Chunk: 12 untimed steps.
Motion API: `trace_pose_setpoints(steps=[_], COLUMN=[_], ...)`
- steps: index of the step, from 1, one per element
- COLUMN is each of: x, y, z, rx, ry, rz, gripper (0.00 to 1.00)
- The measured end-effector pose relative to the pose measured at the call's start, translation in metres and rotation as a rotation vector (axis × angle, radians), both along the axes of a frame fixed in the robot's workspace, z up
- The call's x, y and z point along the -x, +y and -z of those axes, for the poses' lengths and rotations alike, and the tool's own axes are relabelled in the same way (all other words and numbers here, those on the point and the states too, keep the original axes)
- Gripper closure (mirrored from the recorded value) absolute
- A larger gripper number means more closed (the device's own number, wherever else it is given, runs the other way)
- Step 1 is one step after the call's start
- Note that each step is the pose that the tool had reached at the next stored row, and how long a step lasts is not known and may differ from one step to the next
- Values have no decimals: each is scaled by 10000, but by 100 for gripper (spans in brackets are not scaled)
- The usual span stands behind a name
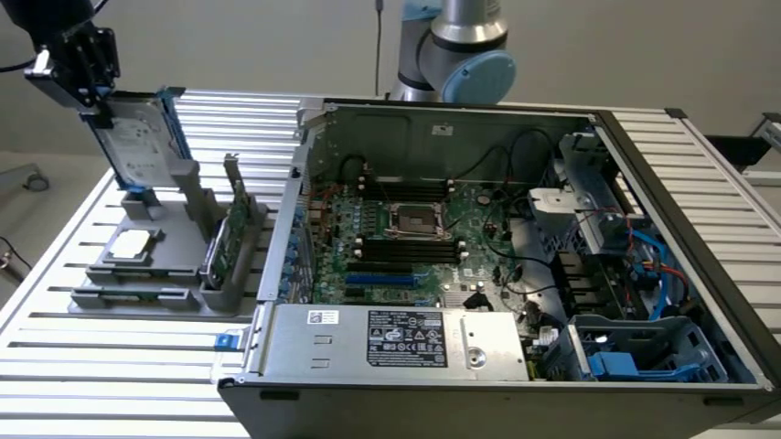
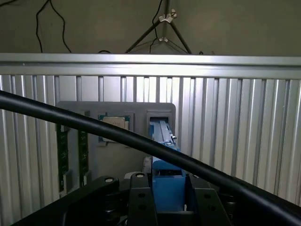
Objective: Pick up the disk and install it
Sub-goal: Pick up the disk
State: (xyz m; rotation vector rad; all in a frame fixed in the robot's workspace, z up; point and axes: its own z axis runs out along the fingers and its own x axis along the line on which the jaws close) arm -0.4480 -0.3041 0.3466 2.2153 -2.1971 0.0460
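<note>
While the fingers (image 2: 139,200) clamp its top edge, the disk (image 1: 137,142) hangs upright, long axis 12-to-6, open case (image 1: 440,128) toward 4 o'clock.

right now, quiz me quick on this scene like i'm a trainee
1. True or false: the hand grips the disk at its upper end.
2. What stands in the grey holder near the disk? A) a green card B) a screwdriver C) a mug
3. Fill in: the computer case lies with its side ____, so the board inside shows.

Key: 1 true; 2 A; 3 open
</note>
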Motion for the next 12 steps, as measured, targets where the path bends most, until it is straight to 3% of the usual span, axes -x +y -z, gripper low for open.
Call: trace_pose_setpoints(steps=[6, 12], x=[-22, -210], y=[3, 3], z=[-274, -543], rx=[0, -7], ry=[0, 31], rz=[1, -31], gripper=[68, 68])
